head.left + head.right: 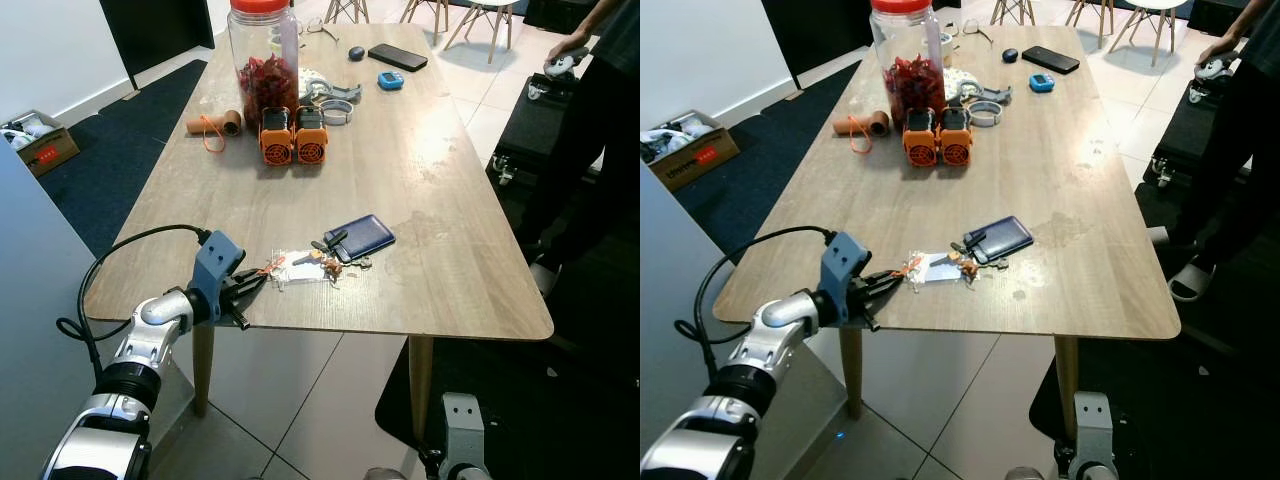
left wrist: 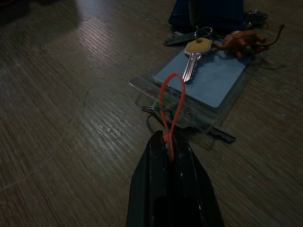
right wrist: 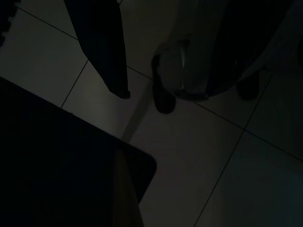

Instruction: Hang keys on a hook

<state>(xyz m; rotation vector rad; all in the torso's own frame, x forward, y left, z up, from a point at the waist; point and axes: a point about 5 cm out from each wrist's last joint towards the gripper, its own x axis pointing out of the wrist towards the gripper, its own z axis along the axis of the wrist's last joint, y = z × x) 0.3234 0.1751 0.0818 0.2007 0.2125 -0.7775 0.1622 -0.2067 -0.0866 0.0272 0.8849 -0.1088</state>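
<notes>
Our left pincer (image 2: 169,151) is at the near counter (image 1: 440,200) edge, its 2 fingers closed on the orange loop (image 2: 171,106) of the keys (image 1: 308,264). The keys lie just ahead of it, toward the blue wallet (image 1: 362,236), long axis running from pincer to wallet, card sleeve (image 2: 203,85) underneath. Left arm is clearly nearer; right pincer hangs idle over the floor, can't tell its state. No hook in sight. Open room is back off the near edge.
</notes>
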